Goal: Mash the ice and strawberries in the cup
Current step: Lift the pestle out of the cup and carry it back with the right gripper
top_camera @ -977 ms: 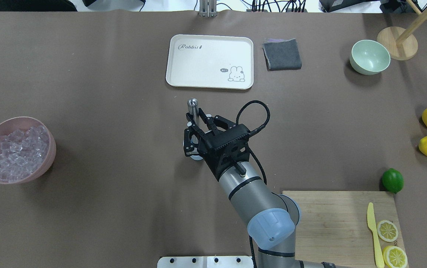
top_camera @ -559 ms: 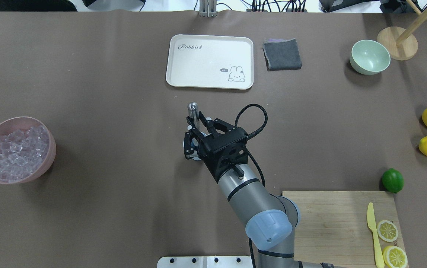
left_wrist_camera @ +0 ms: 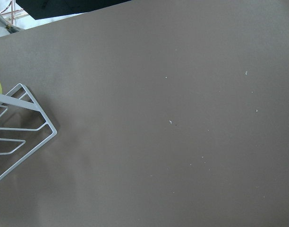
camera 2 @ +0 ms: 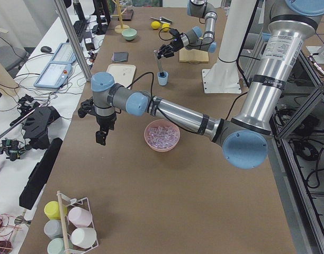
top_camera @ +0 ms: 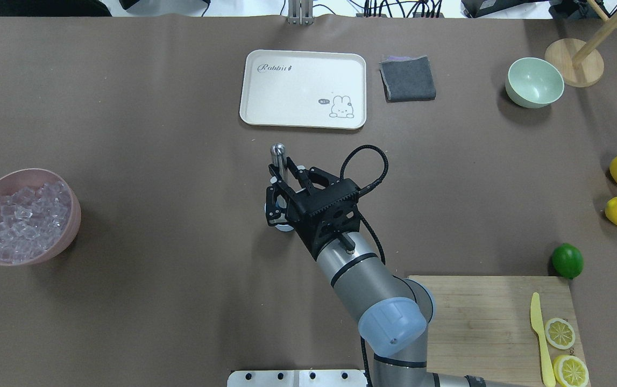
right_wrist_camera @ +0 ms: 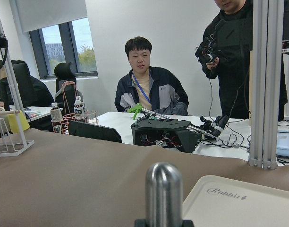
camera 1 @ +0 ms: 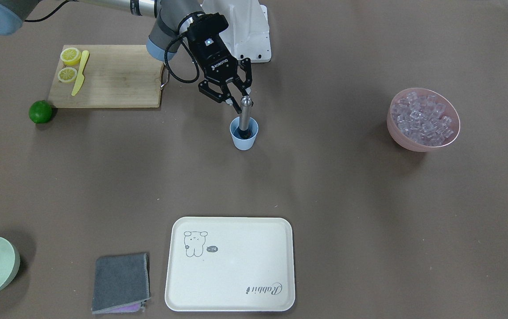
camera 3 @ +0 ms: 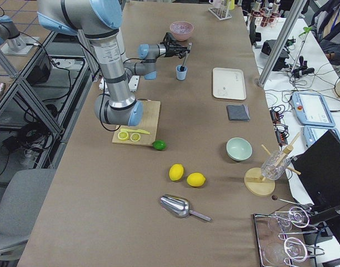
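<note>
Knob-topped steel muddler [camera 1: 245, 114] is pinched tight by right gripper [camera 1: 237, 103] jaws, tip in small light blue plastic cup [camera 1: 243, 141] — unbraced cup could be tipped by off-axis push; left gripper [camera 2: 100, 138] jaws are open.

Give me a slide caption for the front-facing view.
Right gripper grips a metal muddler standing in the light blue cup; the pink bowl of ice sits apart.

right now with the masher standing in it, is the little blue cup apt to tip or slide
Probably tippy: the cup narrows toward its base and only the masher steadies it. Likely light plastic, so it may skid on the table.
</note>
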Controlling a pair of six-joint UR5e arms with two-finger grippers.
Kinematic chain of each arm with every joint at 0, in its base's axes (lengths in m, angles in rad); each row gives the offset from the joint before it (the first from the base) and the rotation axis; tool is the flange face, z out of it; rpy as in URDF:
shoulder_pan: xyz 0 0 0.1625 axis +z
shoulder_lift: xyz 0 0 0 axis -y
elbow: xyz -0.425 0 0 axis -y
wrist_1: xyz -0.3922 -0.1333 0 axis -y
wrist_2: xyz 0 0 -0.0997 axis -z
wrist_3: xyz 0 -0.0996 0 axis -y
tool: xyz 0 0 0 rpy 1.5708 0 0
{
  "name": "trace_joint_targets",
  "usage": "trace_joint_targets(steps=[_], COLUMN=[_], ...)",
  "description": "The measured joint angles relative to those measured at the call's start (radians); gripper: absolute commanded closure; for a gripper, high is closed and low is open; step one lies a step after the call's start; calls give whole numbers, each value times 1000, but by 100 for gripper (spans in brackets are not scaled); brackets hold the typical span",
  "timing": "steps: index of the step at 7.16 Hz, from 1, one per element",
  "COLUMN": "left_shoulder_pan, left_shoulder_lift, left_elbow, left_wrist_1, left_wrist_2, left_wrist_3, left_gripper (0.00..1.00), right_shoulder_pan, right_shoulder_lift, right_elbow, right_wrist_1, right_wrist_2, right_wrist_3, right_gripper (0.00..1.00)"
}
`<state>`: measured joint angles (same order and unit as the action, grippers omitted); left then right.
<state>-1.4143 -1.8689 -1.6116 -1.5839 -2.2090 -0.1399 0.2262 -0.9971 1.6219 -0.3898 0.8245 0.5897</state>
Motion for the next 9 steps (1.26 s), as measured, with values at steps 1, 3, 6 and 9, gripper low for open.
trace_joint_targets(steps=[1, 3, 6, 9], left_shoulder_pan=[0, 0, 1, 2], left_shoulder_lift=[-2, -7, -11, -18], left_elbow=[-2, -4, -9, -12], left_wrist_1=[0, -1, -20, -53], left_wrist_2=[0, 0, 0, 1], left_wrist_3=[-1, -1, -1, 1], left_gripper=[3, 3, 3, 3], right_shoulder_pan=[31, 111, 276, 519], right_shoulder_lift=[-11, -49, -95, -168], right_elbow=[27, 78, 86, 77], right_wrist_1=[0, -3, -40, -133], right_wrist_2=[49, 168, 378, 753], right_wrist_3=[-2, 8, 124, 287], right_gripper=[100, 100, 100, 100])
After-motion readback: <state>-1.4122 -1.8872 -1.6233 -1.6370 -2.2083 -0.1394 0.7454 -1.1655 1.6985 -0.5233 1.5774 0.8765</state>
